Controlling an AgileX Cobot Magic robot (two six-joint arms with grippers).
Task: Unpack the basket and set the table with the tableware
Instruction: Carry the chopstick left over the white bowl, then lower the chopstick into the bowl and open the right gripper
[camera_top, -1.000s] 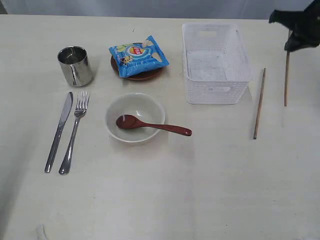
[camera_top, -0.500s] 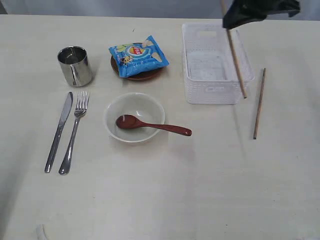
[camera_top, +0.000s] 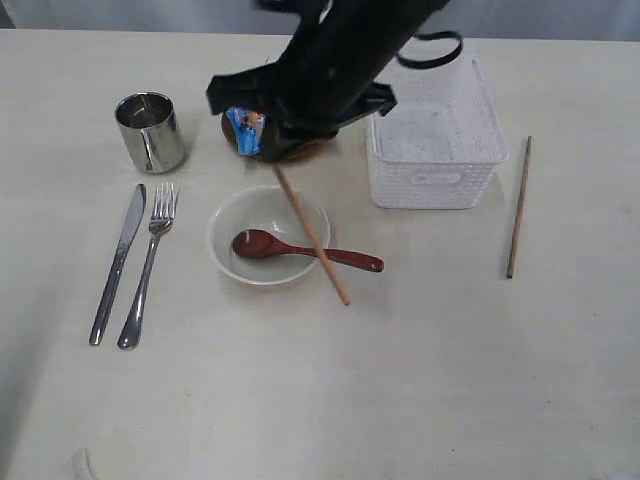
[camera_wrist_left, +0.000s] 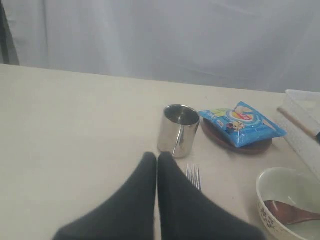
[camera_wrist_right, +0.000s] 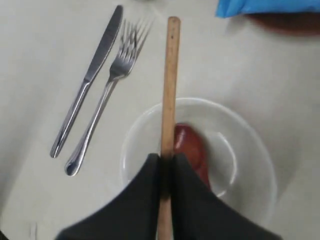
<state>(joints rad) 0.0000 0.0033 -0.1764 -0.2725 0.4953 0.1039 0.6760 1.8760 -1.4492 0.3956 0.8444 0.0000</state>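
Wooden held chopstick (camera_top: 312, 238) had swung from the far right edge, across the basket (camera_top: 435, 180), to the middle-left of the table (camera_top: 400, 380). It now slanted over the white bowl (camera_top: 225, 215). Its low end sat past the bowl's near right rim and crossed the red spoon (camera_top: 345, 260) handle in the exterior view. Whether the tip touched the table, cannot tell.

The right gripper (camera_wrist_right: 166, 157) was clamped on the stick's upper part, fingers pinched either side. The left gripper (camera_wrist_left: 157, 159) was held back from the cup (camera_wrist_left: 178, 130), out of the exterior view, with its fingers pressed together on nothing.

The second chopstick (camera_top: 517, 208) had not moved. It lay flat right of the basket, well apart from the held one. Knife (camera_top: 118, 262), fork (camera_top: 147, 270), cup, bowl and spoon sat as before. The chip bag (camera_wrist_left: 242, 123) sat on the brown plate (camera_wrist_left: 240, 147).

The basket looked empty where the arm did not cover it. Judgement: unpacking was done and only the chopsticks were left. This one was likely headed beside the bowl, and the other would need fetching to make the pair.
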